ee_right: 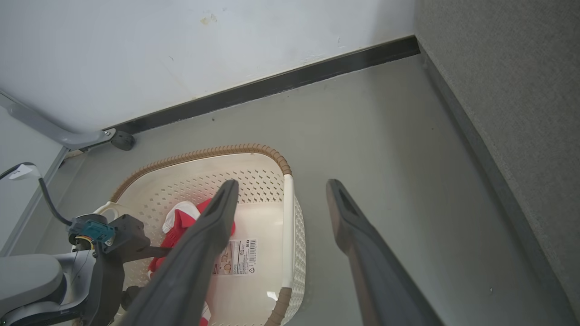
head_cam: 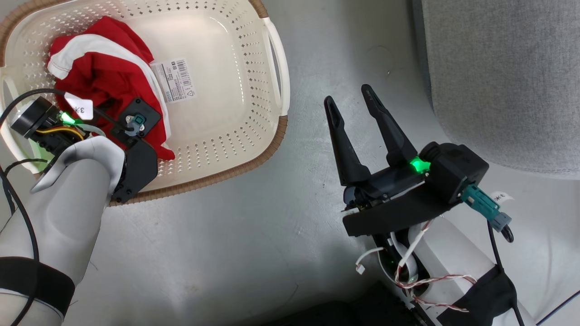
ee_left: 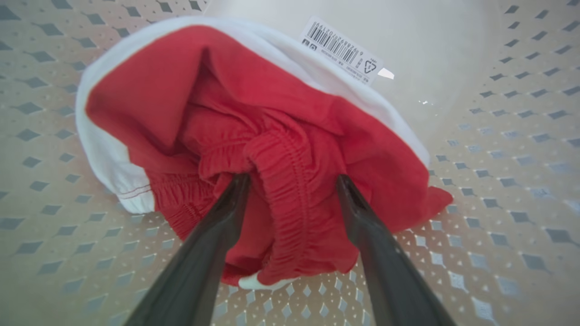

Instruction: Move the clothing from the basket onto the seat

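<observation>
The clothing (head_cam: 102, 77), a crumpled red piece with white stripe trim, lies in the left half of the cream basket (head_cam: 253, 149). My left wrist (head_cam: 136, 149) hangs right over it. In the left wrist view my left gripper (ee_left: 292, 179) is open, its fingertips (ee_left: 240, 185) over the clothing (ee_left: 272, 127) on either side of a gathered elastic band. My right gripper (head_cam: 347, 93) hovers open and empty above the floor between the basket and the grey seat (head_cam: 503, 72). In the right wrist view the right gripper (ee_right: 282, 183) points toward the basket (ee_right: 272, 156), with the seat (ee_right: 521, 90) at the right.
A paper barcode label (head_cam: 174, 80) is stuck to the basket's bare floor beside the clothing. Grey floor (head_cam: 253, 253) surrounds the basket. A white wall with a dark baseboard (ee_right: 281, 83) runs behind it, and a metal leg with a caster (ee_right: 120, 139) stands at the far left.
</observation>
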